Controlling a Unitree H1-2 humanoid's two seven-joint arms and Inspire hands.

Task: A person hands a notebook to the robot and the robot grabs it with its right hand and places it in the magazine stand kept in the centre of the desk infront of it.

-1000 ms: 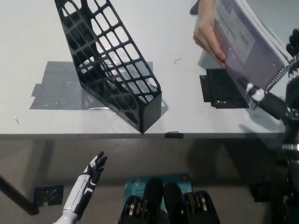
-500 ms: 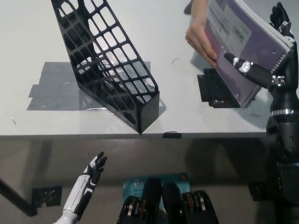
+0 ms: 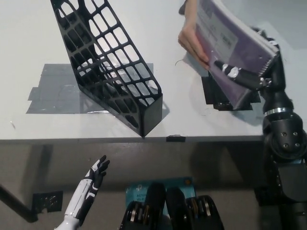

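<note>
A purple spiral-bound notebook (image 3: 228, 45) is held tilted above the desk at the upper right. A person's hand (image 3: 192, 38) grips its left edge. My black right hand (image 3: 256, 72) is closed around its lower right part, one finger lying across the cover and others behind the spiral edge. The black lattice magazine stand (image 3: 112, 67) stands on the white desk (image 3: 48, 124) left of centre, leaning, about a hand's width left of the notebook. My white left hand (image 3: 93, 179) hangs open below the desk's front edge at the lower left.
A grey tape patch (image 3: 53, 91) lies on the desk under and left of the stand. A black tape patch (image 3: 218, 98) lies below the notebook. A small black tab (image 3: 175, 139) sits on the desk's front edge. Below is dark floor with a black marker (image 3: 48, 201).
My right hand has come down and closed onto the notebook. The notebook, with the person's hand, has shifted left toward the stand. The left hand has stayed put.
</note>
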